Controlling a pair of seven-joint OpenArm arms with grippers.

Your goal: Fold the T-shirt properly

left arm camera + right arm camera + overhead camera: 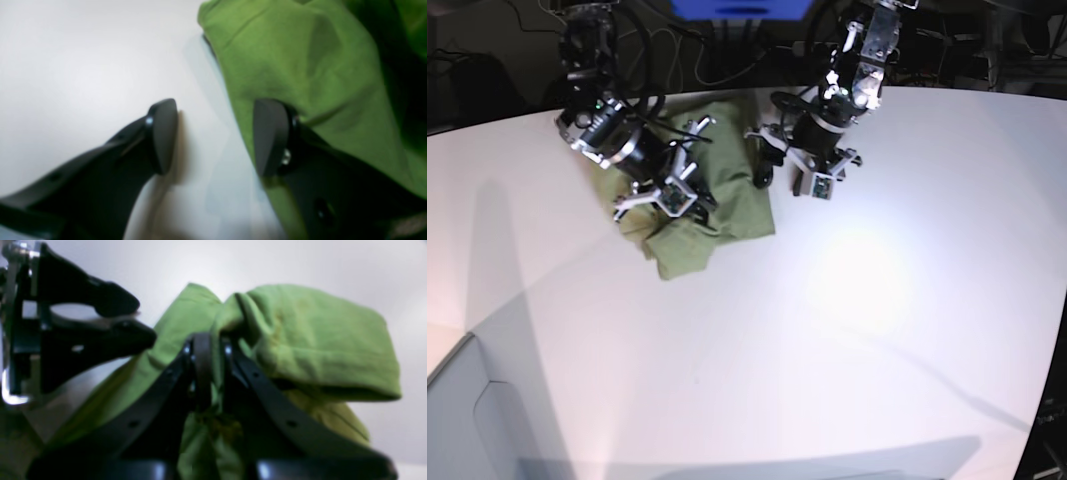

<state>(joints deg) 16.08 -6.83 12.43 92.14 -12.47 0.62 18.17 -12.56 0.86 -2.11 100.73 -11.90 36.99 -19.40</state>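
The olive-green T-shirt [727, 195] lies bunched and partly folded at the back left of the white table [847, 330]. My right gripper [213, 340] is shut on a fold of the T-shirt [320, 340], and cloth hangs bunched around its fingers. In the base view the right gripper [699, 192] sits over the shirt's middle. My left gripper [213, 106] stands open at the edge of the T-shirt [283, 60]. One finger is over bare table, the other over the cloth, with nothing held. The left gripper [762, 160] is at the shirt's right edge. It also shows open in the right wrist view [143, 320].
Cables and dark equipment [727, 50] crowd the back beyond the table's far edge. The table's front left corner drops off near a grey surface [467, 420]. Both arms reach in from the back.
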